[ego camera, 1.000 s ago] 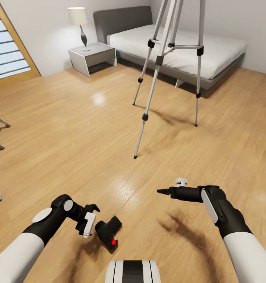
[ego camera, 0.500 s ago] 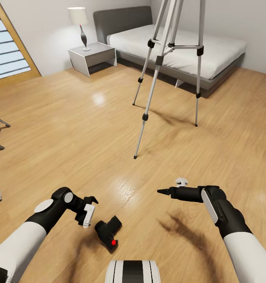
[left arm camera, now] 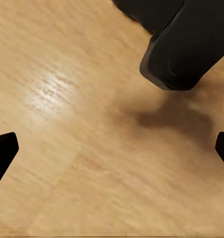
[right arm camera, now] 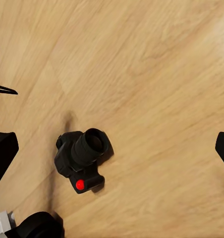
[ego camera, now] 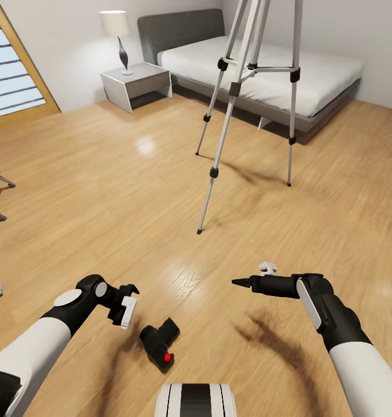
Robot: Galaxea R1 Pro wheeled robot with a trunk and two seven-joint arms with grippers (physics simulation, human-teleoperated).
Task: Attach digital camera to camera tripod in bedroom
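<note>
**A:** Where is the digital camera (ego camera: 160,346)?

**B:** It lies on the light wood floor (ego camera: 103,191), near the robot's base and between the two arms. It is one small, chunky black body with a round lens barrel and a single bright red button. Nothing holds it.

**A:** How are the arms posed?

**B:** The left arm, white sleeve with black joints, reaches in from the lower left. The left gripper (ego camera: 126,302) hangs just beside the camera, apart from it, its fingers spread wide with only floor between them in the left wrist view. The right arm bends in from the lower right, and the right gripper (ego camera: 241,282) points toward the middle of the floor. Its dark fingertips sit far apart at the edges of the right wrist view, empty.

**A:** And the camera tripod (ego camera: 251,87)?

**B:** It stands upright, well apart from the camera, farther into the room. Three silver telescoping legs with black joints and feet are visible.

**A:** What lies beyond it?

**B:** One grey bed (ego camera: 265,69) with a pale mattress, one grey nightstand (ego camera: 136,84), and one lamp (ego camera: 119,37) with a white shade on it.
</note>
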